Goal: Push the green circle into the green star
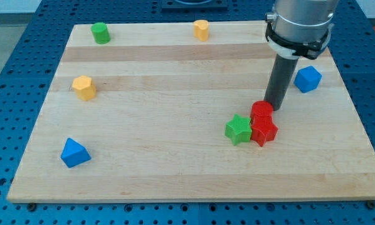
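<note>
Hand-wise, this arm has none: it ends in a dark rod that holds nothing and cannot open or close, and its tip (275,107) sits at the right of the frame, touching or just behind the upper right edge of the red circle (261,111). That red circle sits against a red star (264,131) just below it, and the green star (239,129) lies immediately to their left, touching or nearly touching the red star.

The green circle (100,32) stands far away at the upper left of the table (175,175), near the top edge, well apart from the tip and from the green star. Nothing suggests it has been pushed toward its goal; it appears to sit where it started.

By this reading the task is barely begun. The tip is beside the target cluster, not beside the block it must move. What is left is the whole push: the tip has to cross to the upper left, get to the far side of the green circle, and drive it diagonally down and right across the table to the green star.

Other blocks are off that line or near it: a yellow block (201,29) at top centre, a yellow hexagon (84,87) at left, a blue triangle (74,153) at lower left, and a blue block (307,79) at right.
</note>
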